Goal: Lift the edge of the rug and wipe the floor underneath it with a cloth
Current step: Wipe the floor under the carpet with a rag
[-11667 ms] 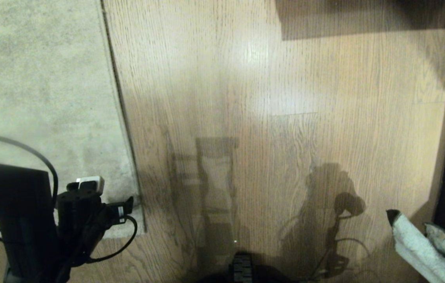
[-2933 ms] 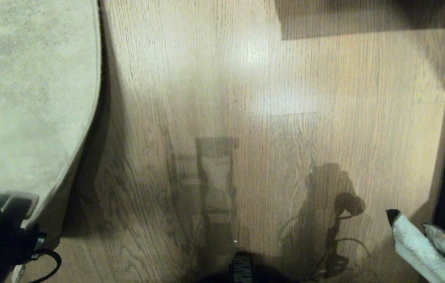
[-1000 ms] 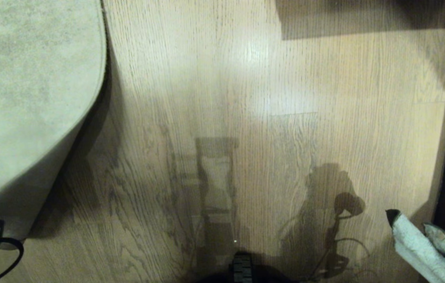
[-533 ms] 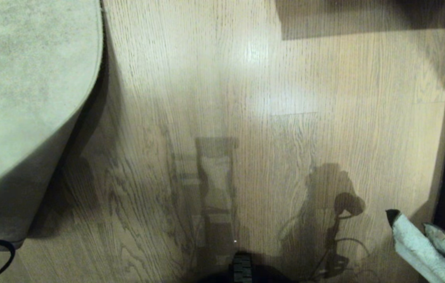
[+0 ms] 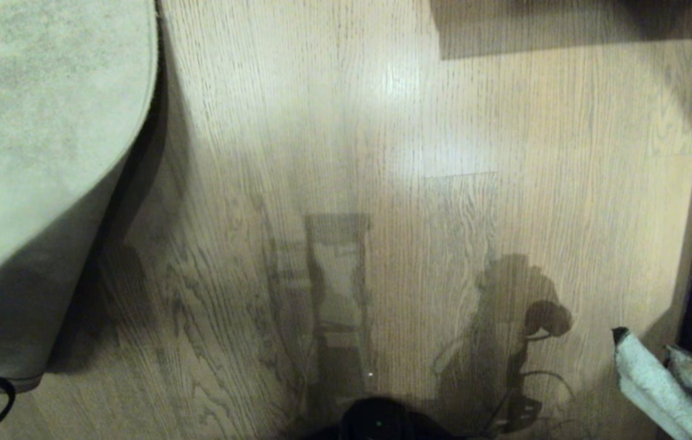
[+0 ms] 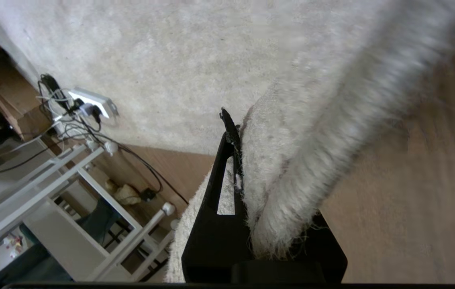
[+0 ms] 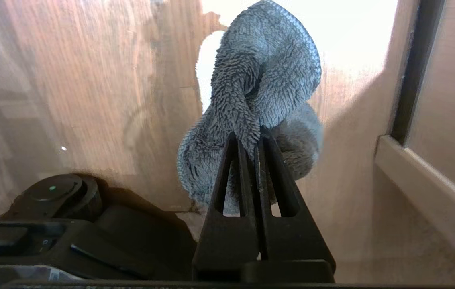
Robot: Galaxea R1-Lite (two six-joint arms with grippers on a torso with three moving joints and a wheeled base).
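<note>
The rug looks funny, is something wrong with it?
Its near corner is not flat: the rug edge is lifted off the floor, pinched in the left gripper, casting a dark shadow beneath. Nothing looks torn or spilled.

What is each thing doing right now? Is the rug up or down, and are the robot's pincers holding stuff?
rug edge: lifted off the floor, curled up, pinched in the left pincer.
left pincer: shut on the rug edge.
cloth: bunched up, hanging off the floor, gripped in the right pincer.
right pincer: shut on the cloth.
floor: bare and shiny, shadowed under the raised rug, not being wiped yet.
</note>
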